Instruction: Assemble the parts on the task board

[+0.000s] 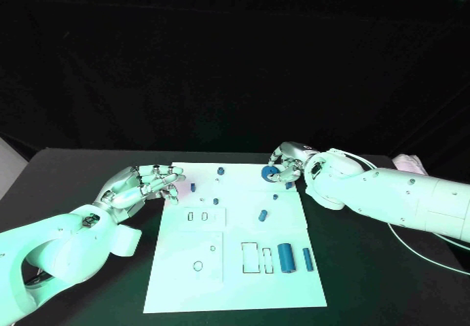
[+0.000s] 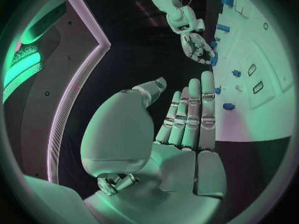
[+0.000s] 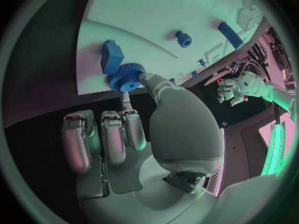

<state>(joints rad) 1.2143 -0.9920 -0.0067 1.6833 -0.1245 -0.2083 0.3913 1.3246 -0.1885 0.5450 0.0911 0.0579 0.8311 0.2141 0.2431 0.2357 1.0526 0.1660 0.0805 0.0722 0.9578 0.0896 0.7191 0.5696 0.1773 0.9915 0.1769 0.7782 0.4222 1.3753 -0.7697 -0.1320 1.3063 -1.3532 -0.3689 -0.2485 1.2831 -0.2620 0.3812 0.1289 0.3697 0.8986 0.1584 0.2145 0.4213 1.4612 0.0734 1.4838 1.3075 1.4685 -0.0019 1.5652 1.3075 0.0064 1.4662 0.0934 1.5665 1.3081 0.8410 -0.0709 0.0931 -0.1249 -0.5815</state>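
— Which step is in hand?

— A part is being gripped. The right robot hand pinches a small blue gear between thumb and a finger, its other fingers curled low beside it, at the far right corner of the task board. In the right wrist view the gear sits right next to a blue block at the board's edge; whether the two touch I cannot tell.

— And the other arm?

— The left robot hand holds nothing. Its fingers are straight and close together (thumb set apart), and it hovers at the board's left edge, over the black bench.

— What remains on the board?

— Plenty, so I judge the task to be at an early stage. A thick blue cylinder and a thinner blue pin lie near the right edge, just beside empty rectangular slots. A short blue peg lies mid-board, and smaller blue pieces are scattered towards the far end.

— What does the next move call for?

— Probably finding the gear's seat, likely a post or hole nearby (too small to make out here). The bore has to be lined up over it, kept level, and lowered straight. A tilted gear could jam, and the block alongside leaves little room for the fingers.
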